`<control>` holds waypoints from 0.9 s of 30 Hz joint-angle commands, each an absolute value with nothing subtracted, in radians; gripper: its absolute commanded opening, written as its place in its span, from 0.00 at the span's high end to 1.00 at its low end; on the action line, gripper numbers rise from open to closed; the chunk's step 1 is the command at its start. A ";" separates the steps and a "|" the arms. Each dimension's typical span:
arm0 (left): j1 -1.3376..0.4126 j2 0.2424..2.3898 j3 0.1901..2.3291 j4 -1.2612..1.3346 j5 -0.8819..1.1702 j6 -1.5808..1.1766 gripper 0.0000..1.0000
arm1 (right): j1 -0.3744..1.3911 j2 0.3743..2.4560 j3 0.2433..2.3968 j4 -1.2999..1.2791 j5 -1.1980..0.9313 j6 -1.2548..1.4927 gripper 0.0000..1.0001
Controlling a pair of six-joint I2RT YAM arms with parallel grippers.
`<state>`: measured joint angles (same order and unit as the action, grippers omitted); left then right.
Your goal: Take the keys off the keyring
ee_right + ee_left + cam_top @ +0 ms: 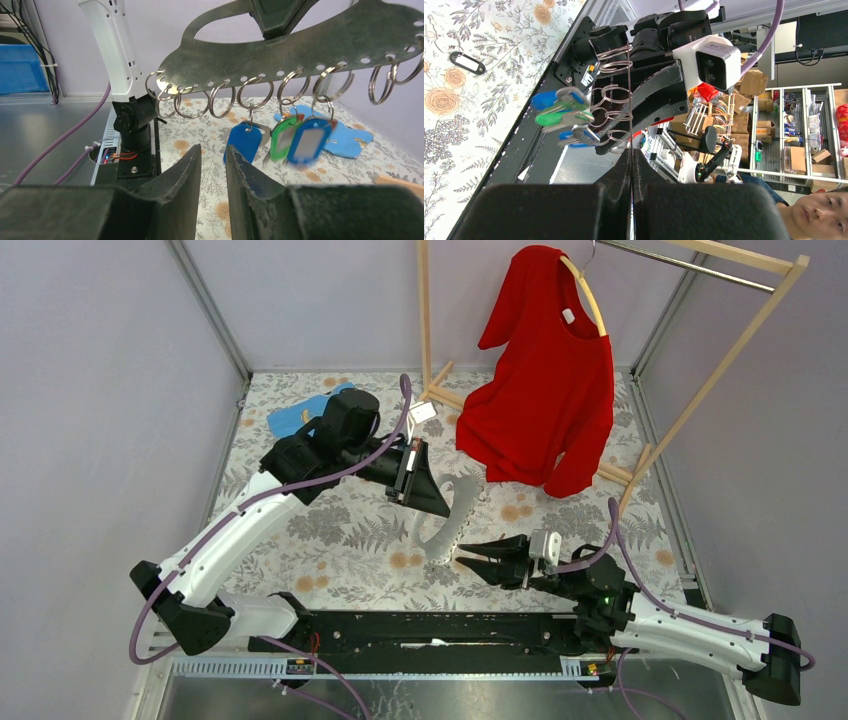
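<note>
The flowered counter (340, 530) carries everything, and the metal plate (452, 525) held up over its middle serves as the mark for all places here. Beyond the plate stands a wooden rack (424, 310) with a red shirt (550, 390) on a hanger.

The left arm (240, 525) rises from its base, bends at a high elbow far-left of the plate and slopes down toward it. The left pincer (432, 495) is clamped on the plate's upper edge. From the left wrist the two fingers meet with only the thin plate, seen edge-on, between them.

The right arm (690, 625) lies low and reaches in from the right of the plate. The right pincer (470, 562) is level, its tips just beside the plate's near, lower end. Its fingers (185, 170) stand at a narrow gap with nothing between them, below the plate's pierced edge and not touching it.

A blue cloth (300, 415) lies on the counter far-left of the plate.

A row of wire rings (255, 92) hangs through the holes along the plate's edge. The keys (282, 141) dangle from rings near the middle of that row, with blue and green tags, all blurred. A dark tag (468, 63) on its own ring lies flat on the counter, well apart from the plate.
</note>
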<state>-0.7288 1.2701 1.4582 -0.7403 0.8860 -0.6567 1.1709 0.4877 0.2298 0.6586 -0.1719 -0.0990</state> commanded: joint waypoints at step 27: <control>-0.745 1.276 1.517 -0.706 0.887 -0.667 1.00 | 1.181 0.501 0.277 0.748 -0.077 -0.146 0.64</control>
